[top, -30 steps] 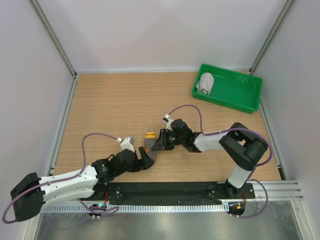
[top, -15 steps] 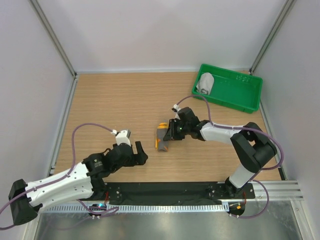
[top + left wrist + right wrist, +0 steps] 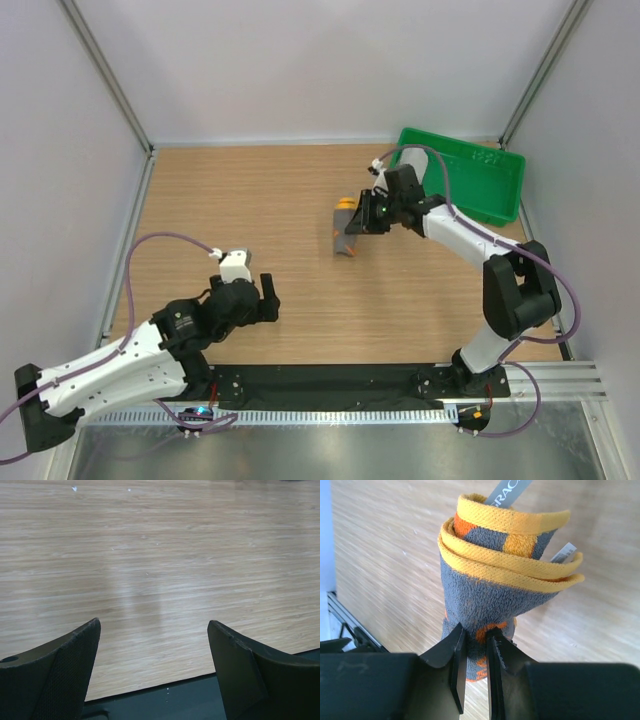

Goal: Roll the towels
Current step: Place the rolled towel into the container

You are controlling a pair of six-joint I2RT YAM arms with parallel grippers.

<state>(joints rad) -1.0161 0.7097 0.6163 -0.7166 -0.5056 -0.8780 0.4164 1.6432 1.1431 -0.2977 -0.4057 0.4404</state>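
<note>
Orange-and-yellow edging spirals round one of the two rolled towels (image 3: 495, 580) in view. It is grey-backed and pinched about its middle by the clenched right hand (image 3: 476, 647), just left of the single green tray (image 3: 490, 190). That hand's arm (image 3: 455, 228) hides the tray's left end. The towel's label (image 3: 507, 492) is cut off. The left hand (image 3: 155, 650) stands released, holding nothing, over the wooden table (image 3: 160, 555).
</note>
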